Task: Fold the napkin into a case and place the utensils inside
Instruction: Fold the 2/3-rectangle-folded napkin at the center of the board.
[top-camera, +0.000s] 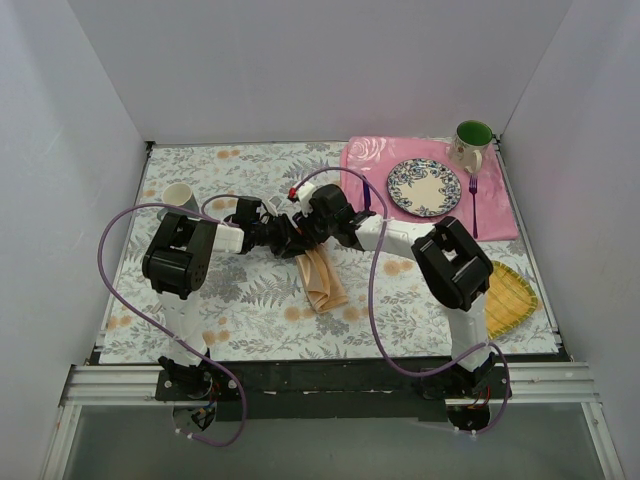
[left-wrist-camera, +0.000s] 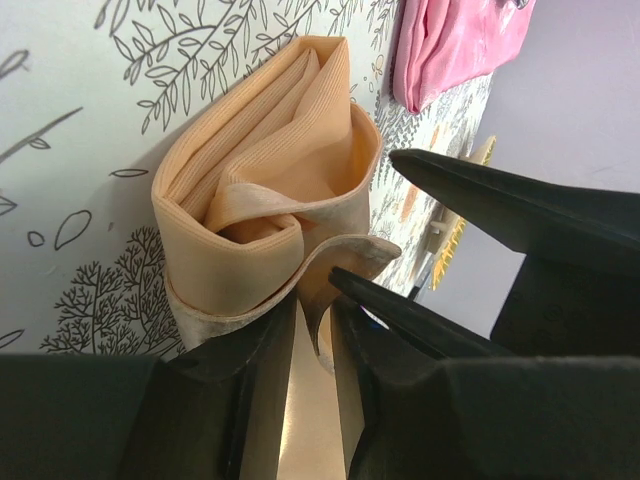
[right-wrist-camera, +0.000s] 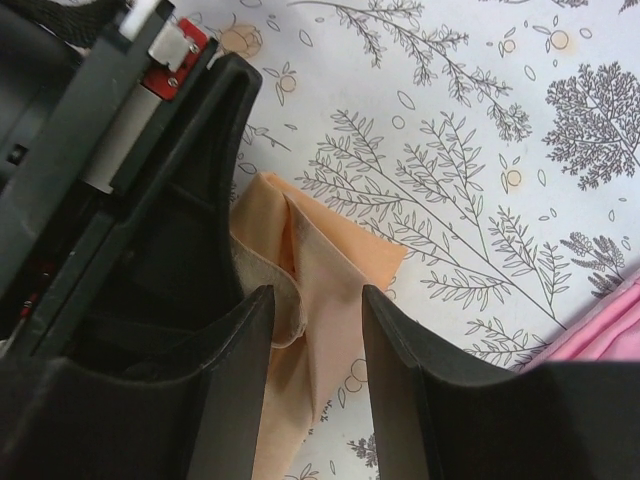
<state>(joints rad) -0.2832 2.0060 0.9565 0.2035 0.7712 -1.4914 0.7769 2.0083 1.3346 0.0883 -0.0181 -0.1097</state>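
Folded napkin (top-camera: 322, 282) on surface, just arm-side of pink placemat (top-camera: 372, 158); left fingers (left-wrist-camera: 238, 385) nearly closed, pinching its edge; right fingers (right-wrist-camera: 425, 385) half-open, empty, astride it; risk: an uneven tug likely undoes the folds.

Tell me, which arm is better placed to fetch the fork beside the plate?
Probably right. The right gripper stands open above the napkin, and the fork lies over on that side. The left gripper is pinching the napkin.
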